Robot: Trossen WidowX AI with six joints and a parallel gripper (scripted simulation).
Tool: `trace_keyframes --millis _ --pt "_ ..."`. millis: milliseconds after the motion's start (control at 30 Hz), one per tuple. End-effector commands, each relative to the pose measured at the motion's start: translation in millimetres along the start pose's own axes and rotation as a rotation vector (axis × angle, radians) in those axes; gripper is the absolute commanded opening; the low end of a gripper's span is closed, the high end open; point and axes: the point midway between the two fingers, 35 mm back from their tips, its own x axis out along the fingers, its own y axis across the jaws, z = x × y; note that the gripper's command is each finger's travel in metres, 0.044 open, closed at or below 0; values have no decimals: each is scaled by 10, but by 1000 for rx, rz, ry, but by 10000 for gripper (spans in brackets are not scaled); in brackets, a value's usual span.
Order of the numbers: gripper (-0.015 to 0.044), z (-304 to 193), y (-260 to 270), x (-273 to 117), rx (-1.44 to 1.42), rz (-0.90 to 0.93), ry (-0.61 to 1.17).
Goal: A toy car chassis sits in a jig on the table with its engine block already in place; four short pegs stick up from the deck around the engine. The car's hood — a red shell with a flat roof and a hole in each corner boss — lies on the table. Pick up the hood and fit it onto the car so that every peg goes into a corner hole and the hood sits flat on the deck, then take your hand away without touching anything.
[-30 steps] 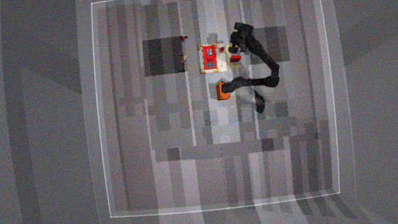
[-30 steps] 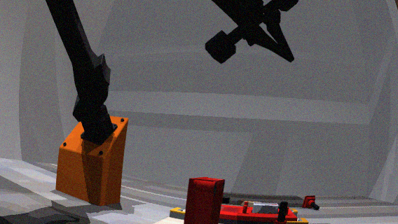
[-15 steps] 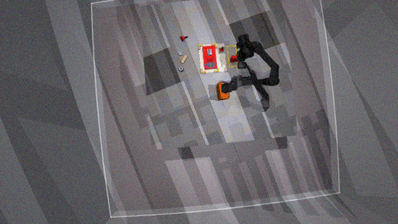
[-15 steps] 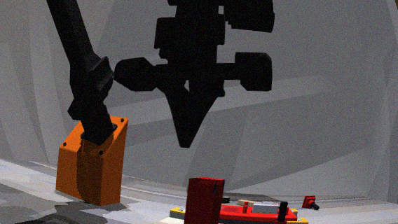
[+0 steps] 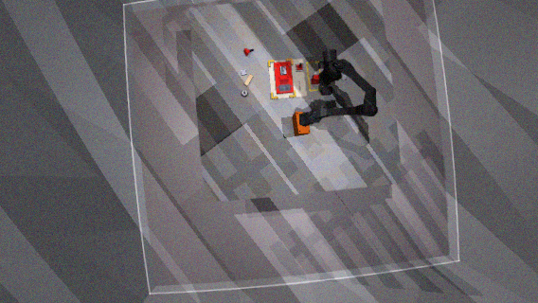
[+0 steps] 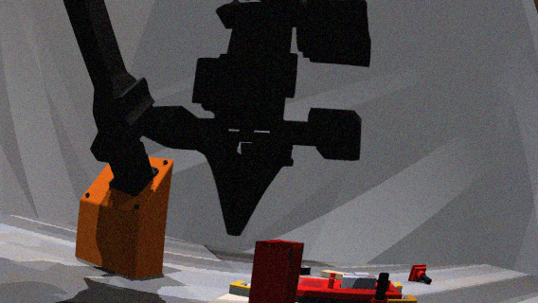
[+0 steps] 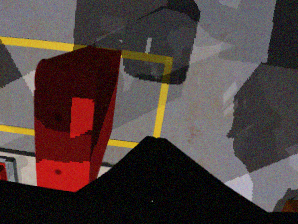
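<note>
The hood, a red shell, stands tall inside a yellow outline on the table. My gripper is shut with nothing between its fingertips. It points down above the hood's level; in the wrist view its tips appear beside the hood, apart from it. The red chassis sits in the pale jig with yellow corners. A grey block is on the chassis deck. The pegs and the hood's corner holes cannot be made out clearly.
A red and black switch-like part is between jig and outline. A small red part, tan block and dark ring lie beyond the jig. The orange arm base stands nearby.
</note>
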Motion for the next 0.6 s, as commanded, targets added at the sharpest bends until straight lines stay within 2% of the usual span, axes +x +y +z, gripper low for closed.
trace_keyframes --millis 0,567 --pt "0 16 -19 154 -2 -2 -8" --pt "0 25 45 175 -1 -2 -9"
